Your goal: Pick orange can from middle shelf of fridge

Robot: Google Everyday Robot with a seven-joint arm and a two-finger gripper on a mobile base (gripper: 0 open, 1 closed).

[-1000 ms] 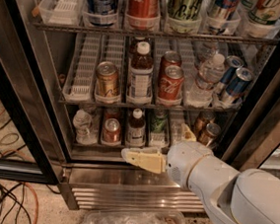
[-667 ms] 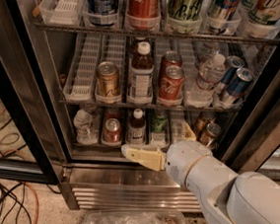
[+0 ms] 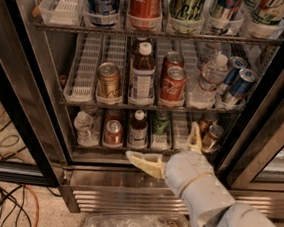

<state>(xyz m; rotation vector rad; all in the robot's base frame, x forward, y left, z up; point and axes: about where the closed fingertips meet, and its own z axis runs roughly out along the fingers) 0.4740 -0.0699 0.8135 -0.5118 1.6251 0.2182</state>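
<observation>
End effector (image 3: 162,141) still at fridge (image 3: 43,91) sill

Coca-Cola script shows on the red cans (image 3: 173,84) in the fridge (image 3: 119,196).

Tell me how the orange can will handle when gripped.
The orange can looks rigid and smooth, so probably slippery. Upright in its ribbed tray, it may tip if nudged. The gripper hangs open below it, by the bottom shelf.
</observation>
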